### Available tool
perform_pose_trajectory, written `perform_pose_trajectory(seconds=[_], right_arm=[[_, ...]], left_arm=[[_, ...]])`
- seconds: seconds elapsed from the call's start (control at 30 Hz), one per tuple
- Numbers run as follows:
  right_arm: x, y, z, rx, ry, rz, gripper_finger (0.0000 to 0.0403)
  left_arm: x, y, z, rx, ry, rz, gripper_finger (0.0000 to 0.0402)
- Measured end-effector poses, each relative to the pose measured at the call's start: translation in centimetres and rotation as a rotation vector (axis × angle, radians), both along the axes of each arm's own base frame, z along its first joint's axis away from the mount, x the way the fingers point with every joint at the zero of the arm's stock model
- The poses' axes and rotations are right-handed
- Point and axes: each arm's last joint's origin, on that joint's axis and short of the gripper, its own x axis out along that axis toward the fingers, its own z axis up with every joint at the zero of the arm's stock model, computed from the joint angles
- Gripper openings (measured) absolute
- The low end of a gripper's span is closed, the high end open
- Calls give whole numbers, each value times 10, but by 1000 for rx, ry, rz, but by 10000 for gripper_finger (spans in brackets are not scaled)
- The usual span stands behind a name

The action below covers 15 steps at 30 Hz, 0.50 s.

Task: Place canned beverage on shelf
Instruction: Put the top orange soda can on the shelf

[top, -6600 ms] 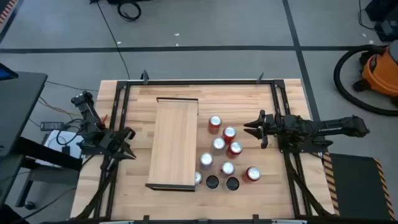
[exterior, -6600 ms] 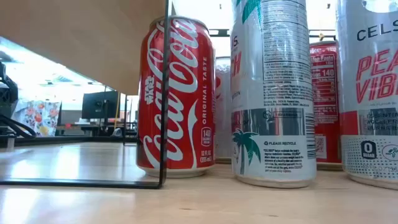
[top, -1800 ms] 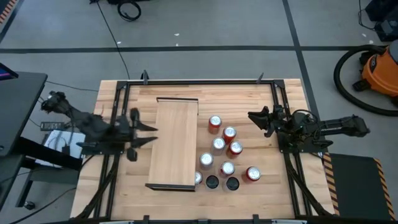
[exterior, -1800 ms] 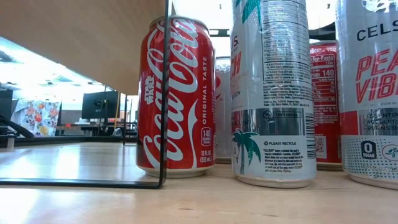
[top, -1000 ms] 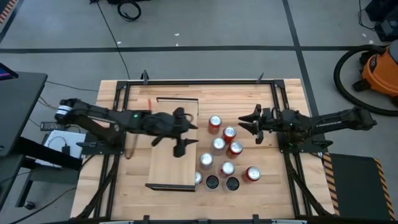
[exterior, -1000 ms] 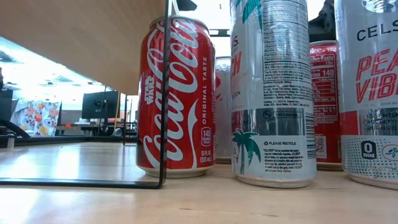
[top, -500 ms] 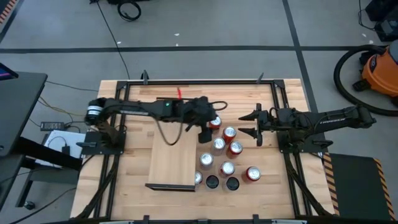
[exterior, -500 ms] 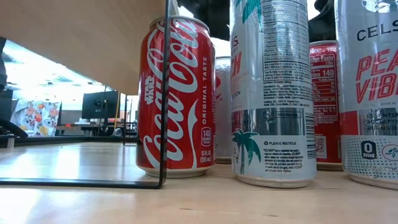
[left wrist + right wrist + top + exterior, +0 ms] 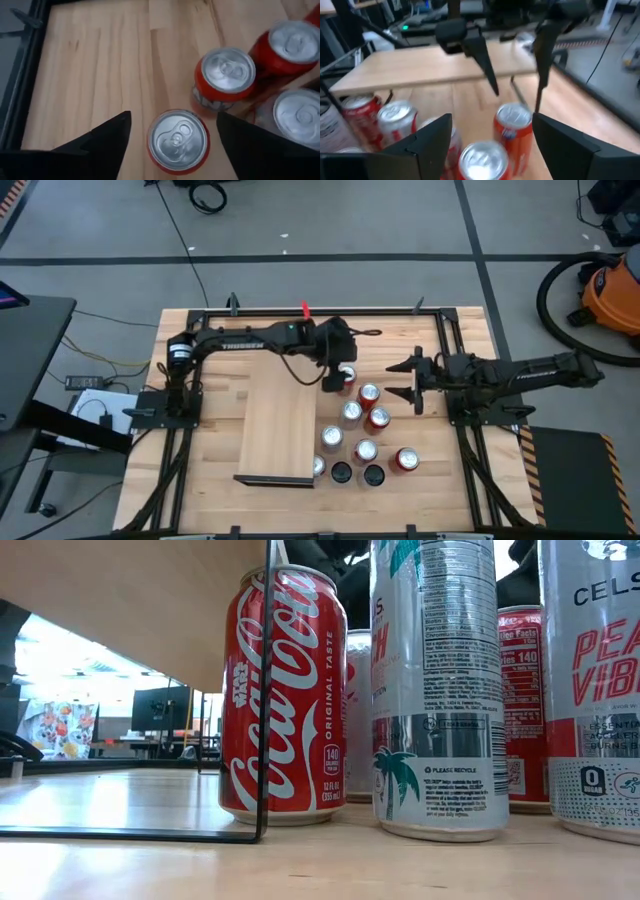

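Several cans stand upright on the table to the right of the shelf, a pale board on thin wire legs. My left gripper has reached across the shelf's far end and hovers, open, over the farthest red can. One finger stands on each side of the can without touching it. The right wrist view shows those fingers just above the can's top. My right gripper is open too, level at the right of the cluster, pointing toward it.
More red cans and silver cans crowd close in front of the farthest one, with two dark cans at the near end. In the low view a red cola can and tall white cans fill the front. A black frame rims the table.
My left gripper has swept from left of the shelf toward the table's right and far side, ending above the farthest red can with its fingers pointing down. My right gripper has opened and stayed in place. No can has moved.
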Motion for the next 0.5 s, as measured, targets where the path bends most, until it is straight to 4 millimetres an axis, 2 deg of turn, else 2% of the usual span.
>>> perform_pose_trajectory(seconds=[0.13, 0.23, 0.37, 0.43, 0.5], right_arm=[[5, 7, -5, 63, 31, -16, 312], [9, 14, -7, 33, 38, -55, 318], [13, 19, -6, -54, 11, -110, 319], [13, 21, -4, -75, -6, -114, 319], [12, 21, -2, -83, -21, -118, 319]], left_arm=[[3, -7, 4, 67, -29, -24, 357], [5, -10, 6, 115, -43, -27, 384], [9, -8, 1, 135, -31, -36, 393], [10, -4, -5, 132, 38, -33, 393], [17, 2, -2, 135, 39, -19, 394]])
